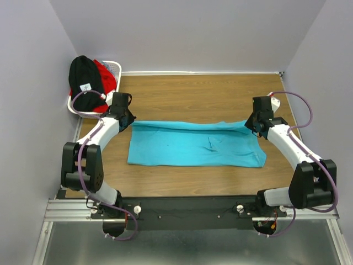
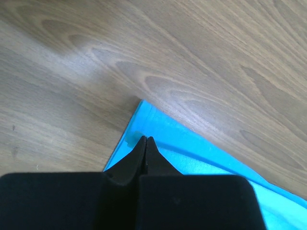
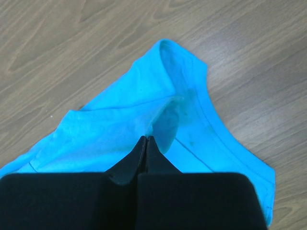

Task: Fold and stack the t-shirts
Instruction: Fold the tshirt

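Note:
The turquoise t-shirt (image 1: 187, 144) lies folded into a long band across the middle of the wooden table. My left gripper (image 1: 130, 120) is at its far left corner, jaws shut, with a small pucker of the cloth (image 2: 201, 158) at the tips (image 2: 145, 139). My right gripper (image 1: 252, 128) is at the far right end, jaws shut (image 3: 146, 138) on a raised ridge of the turquoise cloth (image 3: 115, 124) by the sleeve. The black t-shirt (image 1: 83, 74) with its white label and the red t-shirt (image 1: 106, 78) sit heaped in the basket.
The white lattice basket (image 1: 116, 63) stands at the table's far left corner, close behind my left arm. Grey walls close in the table on the left, back and right. Bare wood (image 1: 198, 96) shows beyond the turquoise shirt.

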